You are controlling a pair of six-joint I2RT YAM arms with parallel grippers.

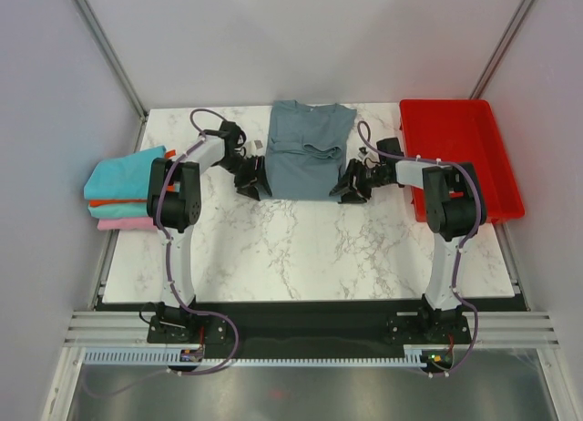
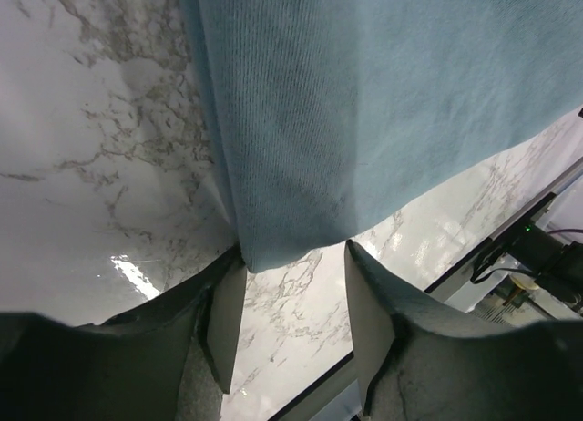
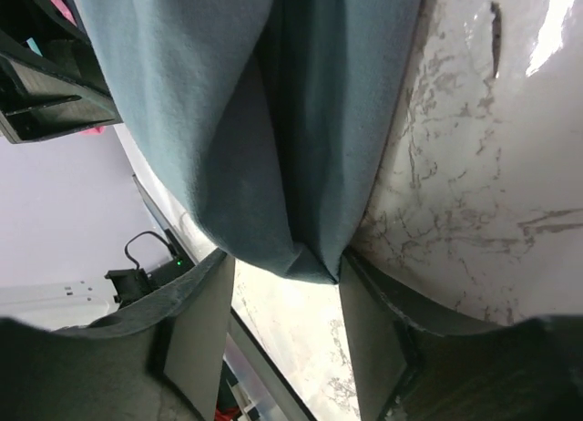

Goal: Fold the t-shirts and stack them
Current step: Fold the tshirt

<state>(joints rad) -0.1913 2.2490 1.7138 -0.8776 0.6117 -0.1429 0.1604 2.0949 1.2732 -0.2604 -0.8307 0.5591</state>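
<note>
**Top external view.** The large slate grey-blue cloth t-shirt [image 1: 308, 152] is laid flat at the far middle of the white marbled surface [image 1: 301, 248], with its sides turned in. The left claw [image 1: 250, 178] and right claw [image 1: 353, 182] are set at its two near corners. This placement is judged to prepare for lifting the hem and folding it away. A stack of folded t-shirts [image 1: 123, 177], teal over orange over pink, is kept at the left edge, well apart, and is judged to be the destination pile. Nothing is seen in the red plastic tray [image 1: 460, 107] at the right.

**Left wrist view.** The left claw [image 2: 293, 257] is spread. The hem corner of the t-shirt [image 2: 364, 102] is framed at its tips and is not pinched.

**Right wrist view.** The right claw [image 3: 284, 261] is likewise spread. A bunched corner of the t-shirt [image 3: 255, 120] is framed between its tips, and no grip is made yet.
</note>
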